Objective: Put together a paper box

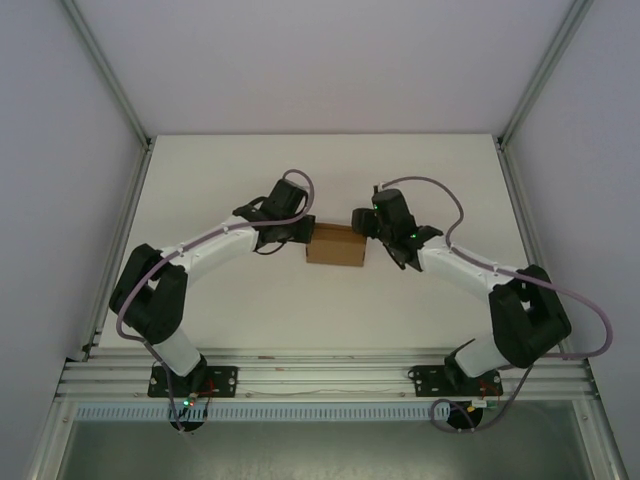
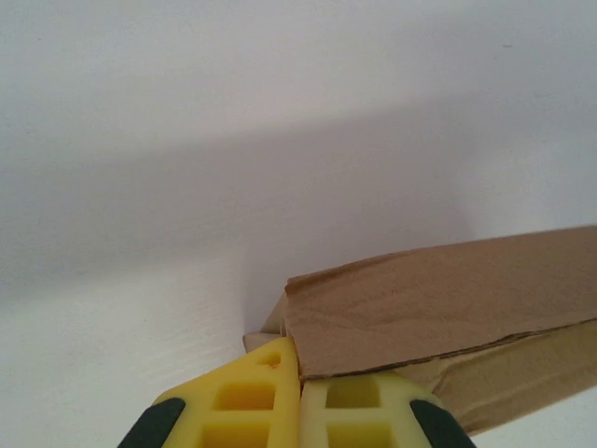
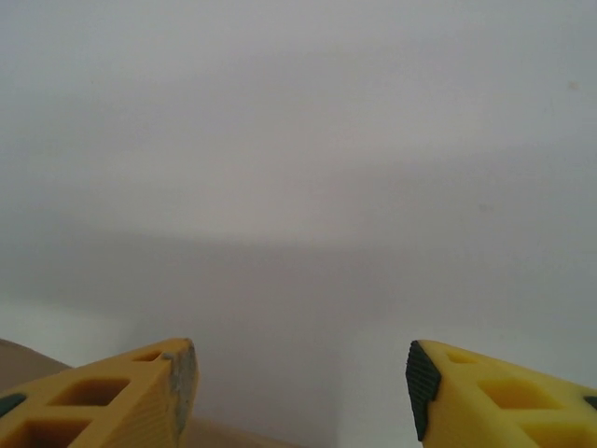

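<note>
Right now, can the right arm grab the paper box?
Probably yes. The right gripper sits right by the paper box, jaws open, with nothing between them. The left gripper pinches the box's other end.

Far side: the table (image 1: pixel 330 165) beyond the paper box (image 1: pixel 335 246) is left bare up to the back wall (image 1: pixel 330 60).
Near side: bare surface is seen between the box and the base rail (image 1: pixel 320 372), hemmed in by the left arm (image 1: pixel 205 250) and the right arm (image 1: pixel 470 268).
Left end of box: blocked by the left gripper (image 2: pixel 298 355), pinched onto the cardboard edge.
Right end of box: crowded by the right gripper (image 3: pixel 300 378); a wide gap is kept between its fingers.
Outer sides: bounded by the frame posts (image 1: pixel 122 120).
</note>
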